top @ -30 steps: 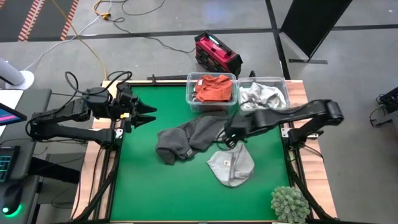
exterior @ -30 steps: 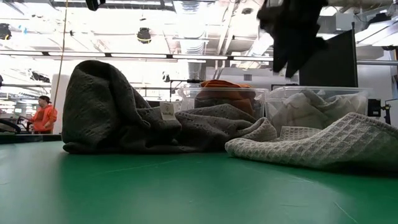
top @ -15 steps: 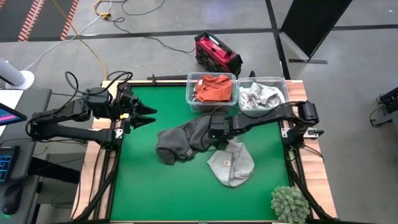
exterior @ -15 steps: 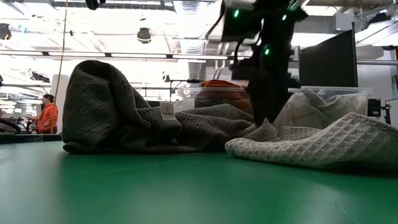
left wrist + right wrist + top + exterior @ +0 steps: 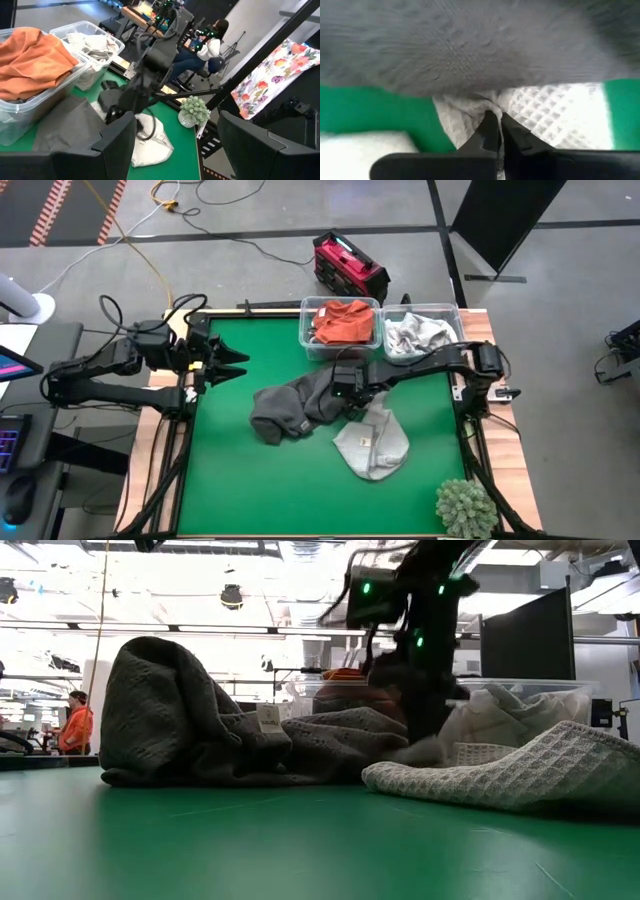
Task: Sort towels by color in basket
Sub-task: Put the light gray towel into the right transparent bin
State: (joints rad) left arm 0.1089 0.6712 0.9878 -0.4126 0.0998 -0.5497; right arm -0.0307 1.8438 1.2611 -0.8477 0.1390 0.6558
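A dark grey towel [image 5: 295, 405] lies crumpled at mid-table. A light grey waffle towel [image 5: 372, 442] lies to its right, its far edge against the dark one. Two clear bins stand at the far edge: one [image 5: 305, 330] holds a rust-orange towel [image 5: 342, 322], the other [image 5: 458, 330] a whitish towel [image 5: 420, 332]. My right gripper [image 5: 350, 398] is down where the two table towels meet, shut on the light grey one. My left gripper [image 5: 240, 365] hovers open at the table's left side, holding nothing. My right gripper pinches a puckered bit of the light grey towel's far edge [image 5: 490, 106] between its two fingertips [image 5: 489, 131], right beside the dark grey towel [image 5: 470, 45]. The fingers come from above, pointing steeply down. The towel still lies on the table [image 5: 375, 105]; how many layers are caught I cannot tell.
A green spiky plant ball [image 5: 465, 508] sits at the near right corner. Bare green table [image 5: 260, 490] stretches along the near and left sides. A red case [image 5: 348, 265] lies on the floor beyond the far edge. People show in the room behind.
My right gripper has swung toward the table's left and come down from well above the towels onto the spot where the light grey towel meets the dark grey one. Both towels lie where they were.
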